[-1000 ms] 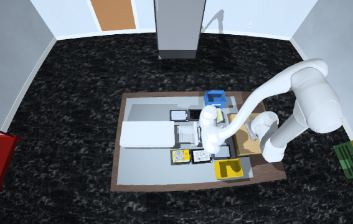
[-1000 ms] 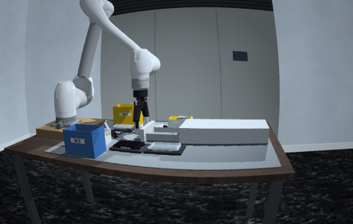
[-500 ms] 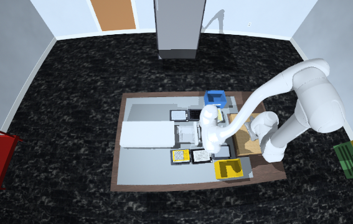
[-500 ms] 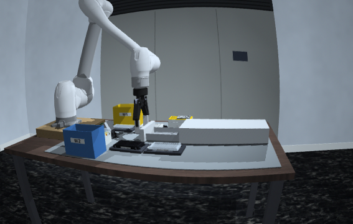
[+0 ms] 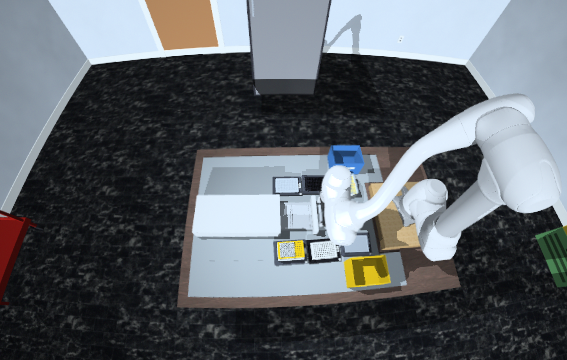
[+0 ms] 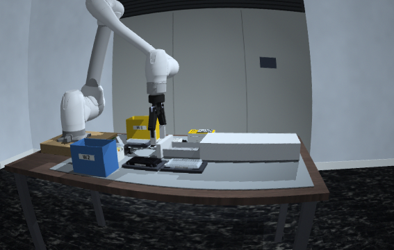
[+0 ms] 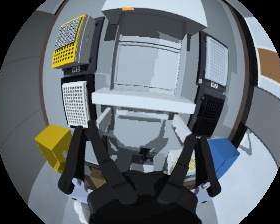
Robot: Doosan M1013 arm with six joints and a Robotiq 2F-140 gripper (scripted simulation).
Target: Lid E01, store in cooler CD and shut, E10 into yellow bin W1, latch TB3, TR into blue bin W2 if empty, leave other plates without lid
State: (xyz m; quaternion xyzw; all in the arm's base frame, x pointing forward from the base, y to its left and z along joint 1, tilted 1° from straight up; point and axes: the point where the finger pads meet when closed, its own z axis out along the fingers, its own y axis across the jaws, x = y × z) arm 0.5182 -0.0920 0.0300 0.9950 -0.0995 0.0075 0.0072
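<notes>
My gripper (image 6: 157, 119) hangs open and empty above the front of the cooler's open drawer (image 5: 303, 214), fingers pointing down; it also shows in the wrist view (image 7: 140, 189). A white flat plate (image 7: 148, 63) lies in the drawer behind its front panel (image 7: 144, 99); I cannot tell if it has a lid on. The white cooler housing (image 5: 237, 215) sits behind it. The yellow bin W1 (image 5: 367, 271) and blue bin W2 (image 5: 345, 157) stand upright on either side. A yellow-topped tip rack (image 5: 290, 250) and a white-gridded plate (image 5: 326, 250) sit in nests near W1.
A pale plate (image 5: 286, 185) and a dark nest (image 5: 313, 183) lie near W2. A small box (image 5: 354, 186) is mostly hidden by my arm. The nest (image 5: 358, 245) beside W1 looks empty. The arm's base stands on a wooden block (image 5: 393, 225).
</notes>
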